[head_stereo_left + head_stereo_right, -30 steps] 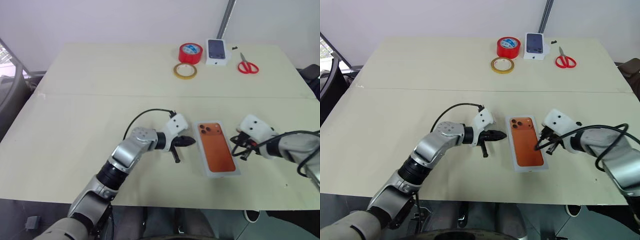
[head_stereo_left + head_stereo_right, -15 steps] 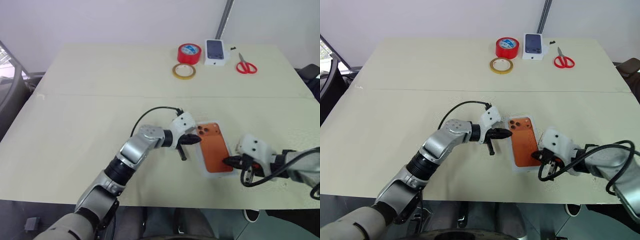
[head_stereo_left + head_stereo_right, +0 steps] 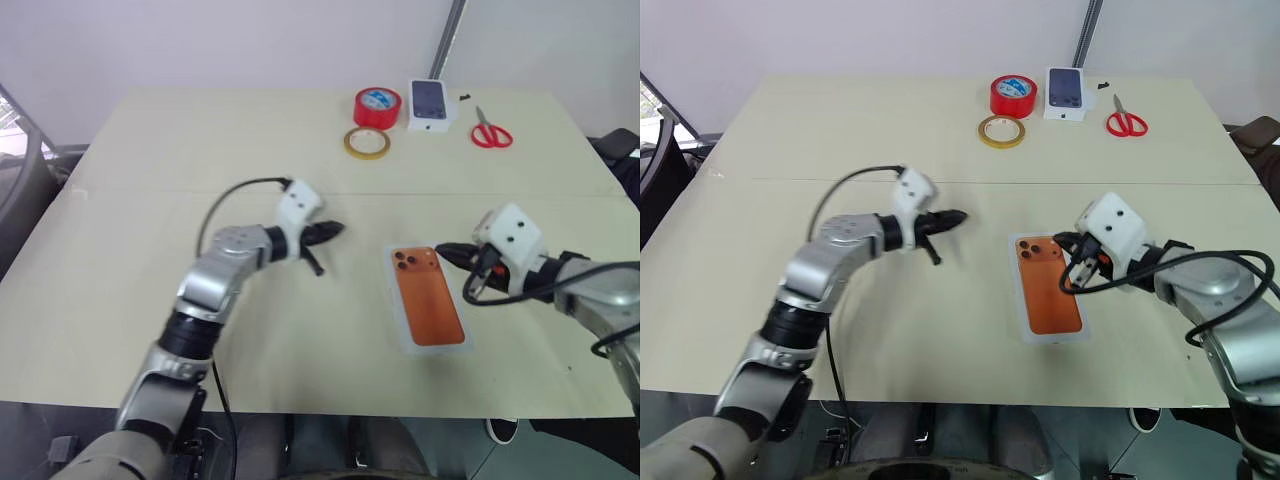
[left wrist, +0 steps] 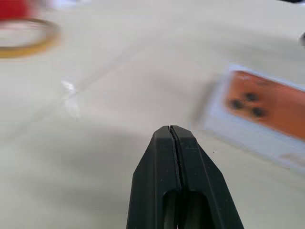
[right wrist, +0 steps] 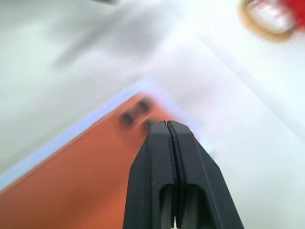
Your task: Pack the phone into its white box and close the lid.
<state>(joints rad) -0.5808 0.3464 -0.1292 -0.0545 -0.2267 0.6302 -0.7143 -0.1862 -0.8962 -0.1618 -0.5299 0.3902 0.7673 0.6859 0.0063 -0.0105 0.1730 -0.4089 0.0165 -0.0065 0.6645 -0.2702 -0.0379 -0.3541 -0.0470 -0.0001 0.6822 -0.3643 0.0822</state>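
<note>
- Fingers of the right gripper [image 3: 447, 249] pressed together, holding nothing; tips just beside the camera corner of the printed phone [image 3: 428, 295], pointing across it. Contact cannot be confirmed. A pinched tip suits nudging better than grasping, so this reads as drawing up and away after pressing the closed lid.
- Left gripper [image 3: 334, 229] likewise pinched flat on itself, empty, well apart from the box on the opposite side, held above the table [image 3: 150, 240]. Judged parked clear so the right arm has room.
- Orange phone in view is the picture printed on the white box's lid, lens cluster toward the far end; thin white rim visible on all sides.
- The lid is on the box. The small carton [image 3: 431, 103] printed with a phone picture stands far beyond the box at the table's back edge, with the red tape roll [image 3: 379, 105], yellow tape ring [image 3: 367, 142] and scissors [image 3: 490, 131] beside it.
- Packing looks done; the box is already closed.
</note>
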